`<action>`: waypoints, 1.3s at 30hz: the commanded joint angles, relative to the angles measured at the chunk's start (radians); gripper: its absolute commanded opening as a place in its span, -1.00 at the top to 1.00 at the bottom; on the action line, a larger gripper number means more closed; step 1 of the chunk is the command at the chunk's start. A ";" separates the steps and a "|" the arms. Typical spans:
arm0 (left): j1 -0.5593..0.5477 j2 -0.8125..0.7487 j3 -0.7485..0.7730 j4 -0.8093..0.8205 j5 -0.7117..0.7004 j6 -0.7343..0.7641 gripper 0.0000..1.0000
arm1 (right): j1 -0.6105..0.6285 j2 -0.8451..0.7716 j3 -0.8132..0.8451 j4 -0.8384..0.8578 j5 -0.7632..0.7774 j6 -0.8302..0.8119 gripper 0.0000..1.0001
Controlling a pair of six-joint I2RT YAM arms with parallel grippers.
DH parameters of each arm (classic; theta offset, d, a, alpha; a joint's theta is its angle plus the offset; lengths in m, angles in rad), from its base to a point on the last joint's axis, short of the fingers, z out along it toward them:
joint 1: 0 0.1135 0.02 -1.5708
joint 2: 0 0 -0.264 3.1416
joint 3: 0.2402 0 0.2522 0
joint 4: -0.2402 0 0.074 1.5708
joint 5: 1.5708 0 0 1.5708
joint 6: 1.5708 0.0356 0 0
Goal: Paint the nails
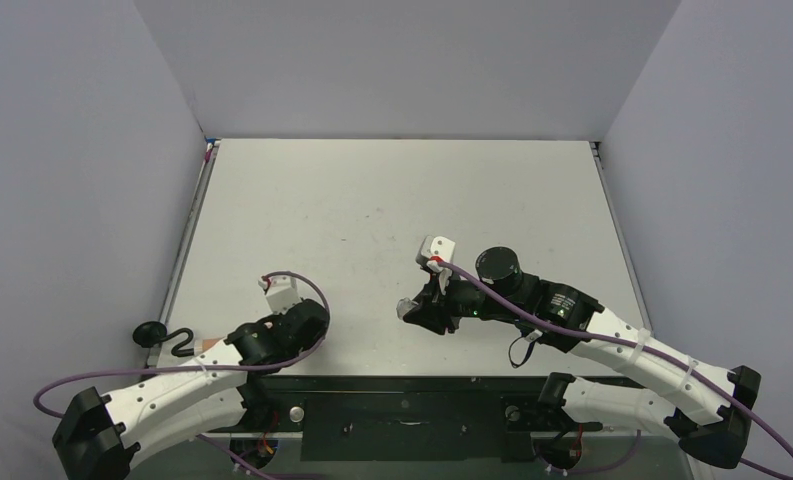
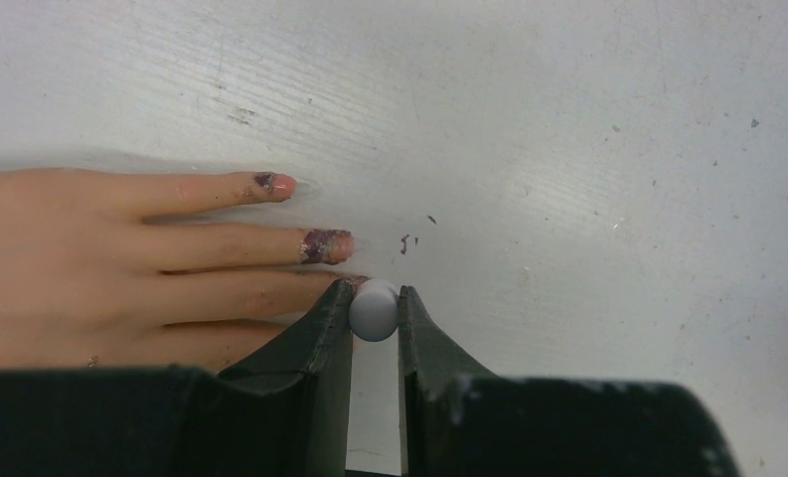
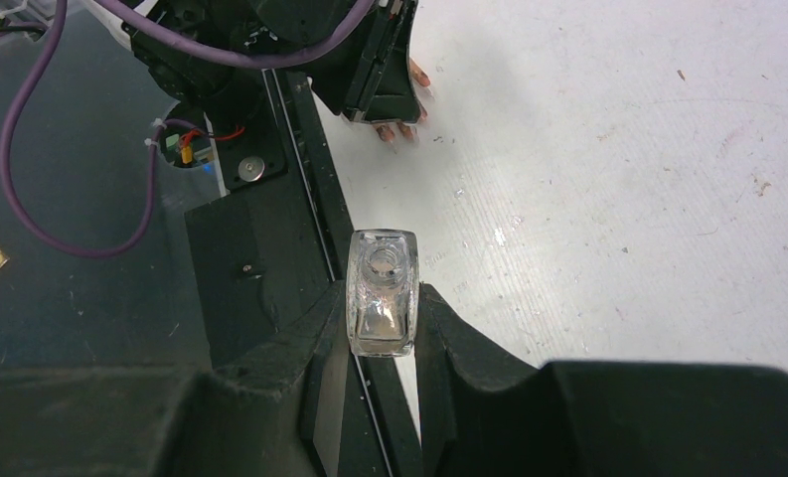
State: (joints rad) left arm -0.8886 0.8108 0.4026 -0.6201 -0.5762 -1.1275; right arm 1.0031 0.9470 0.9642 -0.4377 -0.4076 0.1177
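A small peach fake hand point(image 2: 91, 268) lies on the white table point(image 2: 568, 149), fingers pointing right in the left wrist view. Two nails point(image 2: 275, 183) point(image 2: 325, 244) carry dark purple smears. A third fingertip is hidden behind my left gripper's finger. My left gripper point(image 2: 375, 298) is shut on a small white round cap point(image 2: 375, 310) right at that fingertip. In the top view it point(image 1: 240, 345) sits by the hand point(image 1: 206, 345) at the near left edge. My right gripper point(image 3: 382, 318) is shut on a tiny clear bottle point(image 3: 381, 290), uncapped, held above the table's near edge point(image 1: 409, 308).
A black hook-shaped object with a round foot point(image 1: 162, 335) sits at the table's left edge. The black base rail point(image 3: 300, 179) and purple cables point(image 3: 32, 179) run along the near edge. The left gripper and the hand's fingertips point(image 3: 397, 127) show at the top of the right wrist view.
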 commanded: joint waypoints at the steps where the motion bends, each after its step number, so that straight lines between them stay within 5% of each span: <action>1: 0.002 -0.033 -0.004 -0.006 -0.027 -0.024 1.00 | 0.005 -0.009 -0.006 0.060 0.006 0.005 1.00; 22: 0.002 -0.080 -0.005 -0.092 -0.057 -0.082 1.00 | 0.004 -0.010 -0.014 0.068 -0.001 0.010 1.00; 39: 0.002 -0.025 -0.026 0.017 -0.021 -0.054 1.00 | 0.005 -0.012 -0.026 0.076 -0.002 0.012 1.00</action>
State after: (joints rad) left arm -0.8883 0.7673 0.3855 -0.6632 -0.6014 -1.1851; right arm 1.0031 0.9470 0.9474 -0.4194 -0.4080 0.1215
